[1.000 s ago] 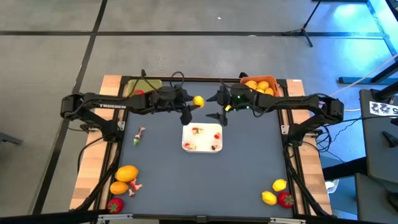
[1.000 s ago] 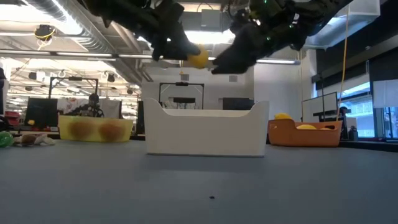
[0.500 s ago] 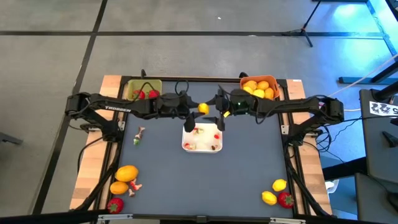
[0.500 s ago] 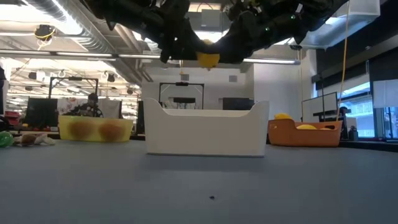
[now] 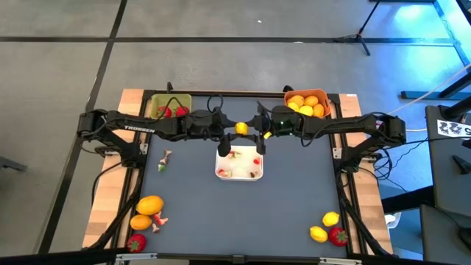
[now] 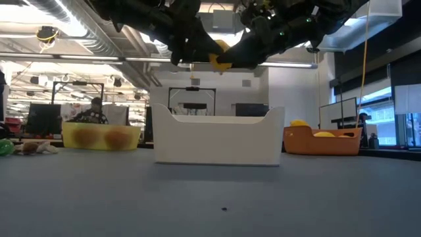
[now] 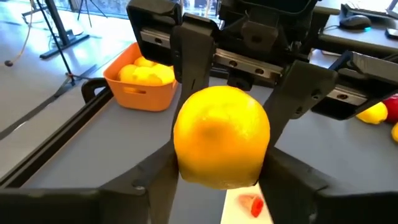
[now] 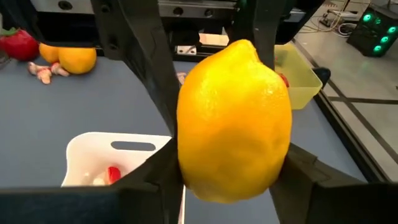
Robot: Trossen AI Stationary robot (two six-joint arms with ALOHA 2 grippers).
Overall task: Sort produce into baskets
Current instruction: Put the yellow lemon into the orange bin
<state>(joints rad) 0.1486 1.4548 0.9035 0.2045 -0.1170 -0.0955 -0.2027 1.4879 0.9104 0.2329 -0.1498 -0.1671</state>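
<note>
A yellow lemon (image 5: pixel 241 128) hangs high above the far edge of the white tray (image 5: pixel 240 173), between my two grippers. My left gripper (image 5: pixel 229 130) reaches it from the left and my right gripper (image 5: pixel 254 131) from the right; both are shut on it. The yellow-green basket (image 5: pixel 168 107) at the far left holds red strawberries. Several yellow and orange fruits fill the orange basket (image 5: pixel 307 103) at the far right. In the low view the lemon (image 6: pixel 219 56) shows between the dark fingers well above the tray (image 6: pixel 217 138). My left gripper pinches the lemon between its two fingers (image 7: pixel 163 180), on two opposite sides of its left half (image 7: pixel 186 155). The fingers come level from the table's left. The lemon is lifted clear above the tray. My right gripper pinches the same lemon between its two fingers (image 8: pixel 297 177), on two opposite sides of its right half (image 8: pixel 273 155). The fingers come level from the table's right, facing the left gripper's fingers (image 8: pixel 140 68).
Loose fruit lies at the near left corner: a yellow-orange piece (image 5: pixel 149 205), an orange one (image 5: pixel 140 221) and a strawberry (image 5: pixel 136 241). At the near right lie two lemons (image 5: pixel 318 234) and a strawberry (image 5: pixel 338 235). Small scraps (image 5: pixel 163 160) lie left of the tray.
My left gripper has carried the lemon a little toward the table's right and near side, over the tray's far edge. My right gripper has moved left to the lemon and shut its wide-open fingers on it.
</note>
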